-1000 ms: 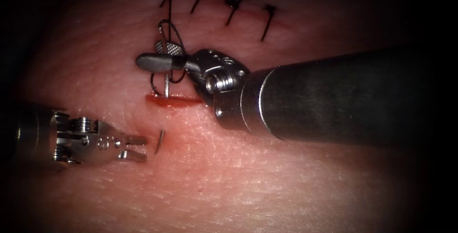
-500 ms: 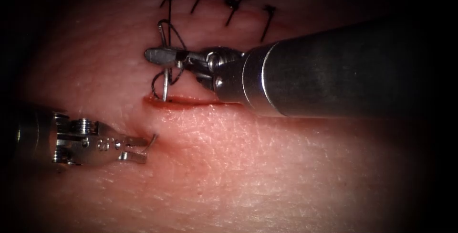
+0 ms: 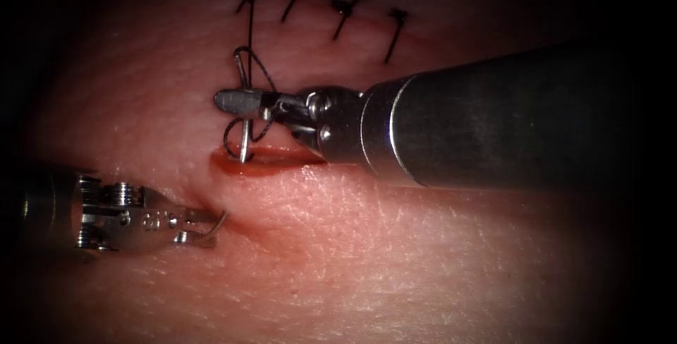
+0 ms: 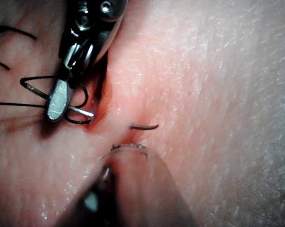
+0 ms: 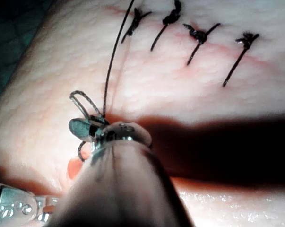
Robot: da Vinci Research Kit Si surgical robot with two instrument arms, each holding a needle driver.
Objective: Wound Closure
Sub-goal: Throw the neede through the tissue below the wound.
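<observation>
Cut (image 3: pixel 264 159) sits centre-left in the endoscope view, w/ red fluid (image 3: pixel 250 164) pooled in its left end. Needle (image 3: pixel 243 122) runs through the tissue (image 3: pixel 395 259): tail end goes down into the cut, tip (image 3: pixel 221 219) comes out lower left, on the cut's lower side. Right tool (image 3: pixel 243 99) enters from the right, fingers closed on the needle near its tail, thread (image 3: pixel 249 41) looped round them & running up to the top edge. Four finished stitches (image 3: pixel 345 13) along the top. Left tool (image 3: pixel 204 228) at lower left, fingers a little apart around the tip, gripping nothing that I can see. Left wrist view shows the tip (image 4: pixel 144 126) bare, clear of the skin. Right wrist view shows thread (image 5: pixel 115 52) climbing past the stitches (image 5: pixel 199 40)
</observation>
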